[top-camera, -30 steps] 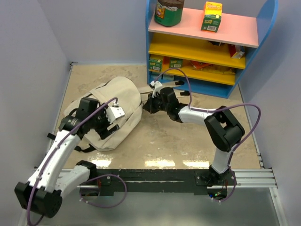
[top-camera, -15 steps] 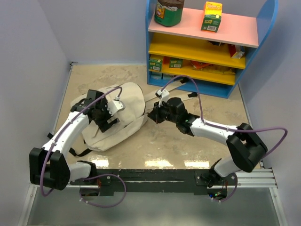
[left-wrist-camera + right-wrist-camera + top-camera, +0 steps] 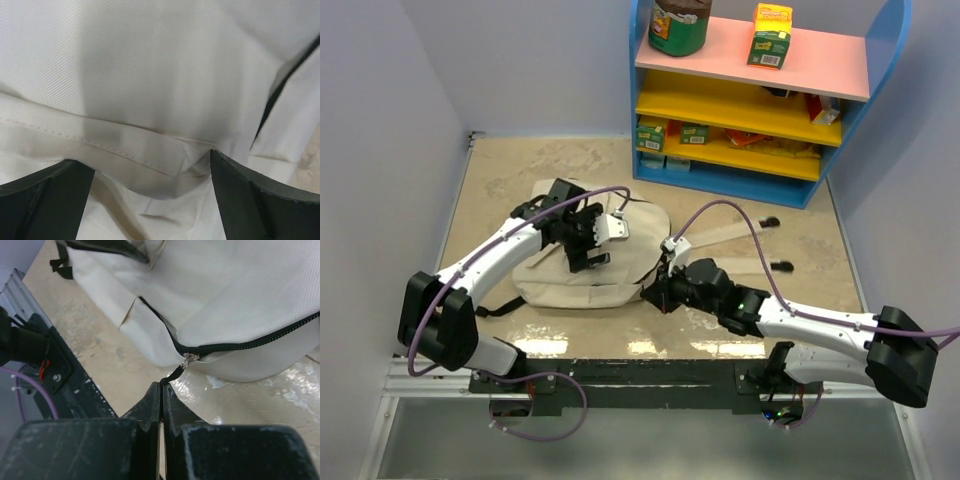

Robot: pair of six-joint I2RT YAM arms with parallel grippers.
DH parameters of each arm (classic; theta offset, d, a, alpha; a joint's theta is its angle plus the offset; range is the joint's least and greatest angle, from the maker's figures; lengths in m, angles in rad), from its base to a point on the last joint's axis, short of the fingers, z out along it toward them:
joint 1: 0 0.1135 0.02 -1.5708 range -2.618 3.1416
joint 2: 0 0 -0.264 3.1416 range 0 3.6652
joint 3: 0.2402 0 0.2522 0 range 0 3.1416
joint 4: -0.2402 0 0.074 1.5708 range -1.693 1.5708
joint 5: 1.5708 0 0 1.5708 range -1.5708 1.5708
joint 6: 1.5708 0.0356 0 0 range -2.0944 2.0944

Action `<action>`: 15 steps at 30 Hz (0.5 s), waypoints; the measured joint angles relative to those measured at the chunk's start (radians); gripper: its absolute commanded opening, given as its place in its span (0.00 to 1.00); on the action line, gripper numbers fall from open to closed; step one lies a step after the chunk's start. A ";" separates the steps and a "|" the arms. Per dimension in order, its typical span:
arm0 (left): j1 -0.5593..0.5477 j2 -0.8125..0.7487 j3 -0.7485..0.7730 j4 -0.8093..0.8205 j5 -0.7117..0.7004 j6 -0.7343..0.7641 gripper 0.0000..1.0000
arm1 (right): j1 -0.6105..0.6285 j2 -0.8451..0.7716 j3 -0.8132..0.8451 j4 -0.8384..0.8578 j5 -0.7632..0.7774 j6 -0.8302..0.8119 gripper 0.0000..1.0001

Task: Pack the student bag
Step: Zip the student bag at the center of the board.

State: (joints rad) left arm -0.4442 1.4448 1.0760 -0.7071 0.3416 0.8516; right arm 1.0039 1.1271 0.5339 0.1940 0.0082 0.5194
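The student bag (image 3: 620, 275) lies flat on the table, a beige canvas backpack with a dark zip (image 3: 260, 337) along its edge. My right gripper (image 3: 661, 296) sits at the bag's near right corner. In the right wrist view that gripper (image 3: 161, 385) is shut on the black zip pull tab (image 3: 173, 375), which hangs from the metal slider (image 3: 190, 358). My left gripper (image 3: 597, 243) rests on top of the bag. In the left wrist view it (image 3: 150, 200) stands open, with a stitched fold of beige cloth (image 3: 140, 150) lying between its fingers (image 3: 45, 200).
Two beige straps with black buckles (image 3: 770, 222) (image 3: 782, 266) trail right of the bag. A blue shelf unit (image 3: 760, 90) with pink and yellow boards holds a jar (image 3: 678, 25) and a juice box (image 3: 770, 35) at the back right. Walls close both sides; a metal rail (image 3: 650, 375) runs along the near edge.
The right gripper has drawn back toward the near edge with the zip pull, and the bag has slid rightward. The left gripper has moved right across the bag and opened wider.
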 measured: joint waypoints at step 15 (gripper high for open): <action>-0.217 -0.280 0.007 -0.085 0.179 -0.011 1.00 | 0.038 0.058 0.118 -0.119 0.032 -0.009 0.00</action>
State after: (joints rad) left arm -0.6613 1.1652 1.0828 -0.7925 0.5205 0.8402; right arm 1.0416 1.1851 0.6521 0.0753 0.0402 0.5102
